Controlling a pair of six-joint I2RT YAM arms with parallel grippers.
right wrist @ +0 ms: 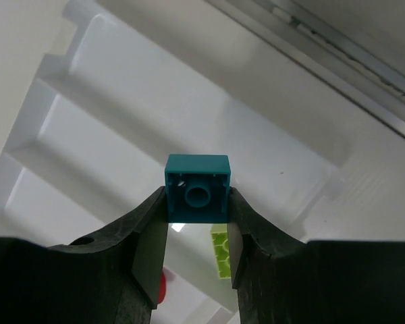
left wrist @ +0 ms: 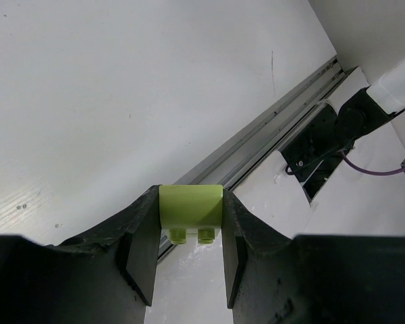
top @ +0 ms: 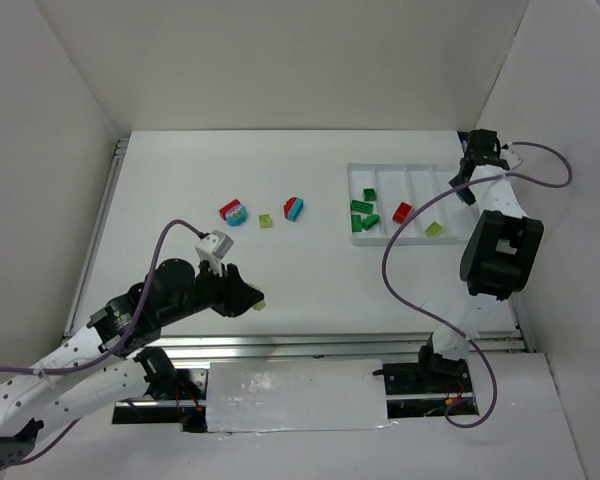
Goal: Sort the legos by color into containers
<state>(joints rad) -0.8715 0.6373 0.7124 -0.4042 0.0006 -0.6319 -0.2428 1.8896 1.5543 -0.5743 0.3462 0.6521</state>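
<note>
yellow-green brick point(left wrist: 190, 202) clamped in the left gripper point(left wrist: 189, 226) at near left, two red-and-teal pairs point(top: 233, 212) and a small yellow-green piece point(top: 266, 220) loose mid-table, white tray point(top: 400, 168) at far right holding dark green bricks point(top: 363, 212), a red brick point(top: 402, 211), a yellow-green block point(top: 435, 228), right gripper point(right wrist: 198, 212) pinching a teal brick point(right wrist: 198, 182) above it

My feed shows the left gripper point(left wrist: 189, 202) clamped on a yellow-green lego point(left wrist: 190, 210), two studs facing the camera. The white worktop point(left wrist: 121, 101) lies behind, crossed diagonally by a metal rail point(left wrist: 270, 135). A purple cable point(left wrist: 378, 170) shows far right.
</note>
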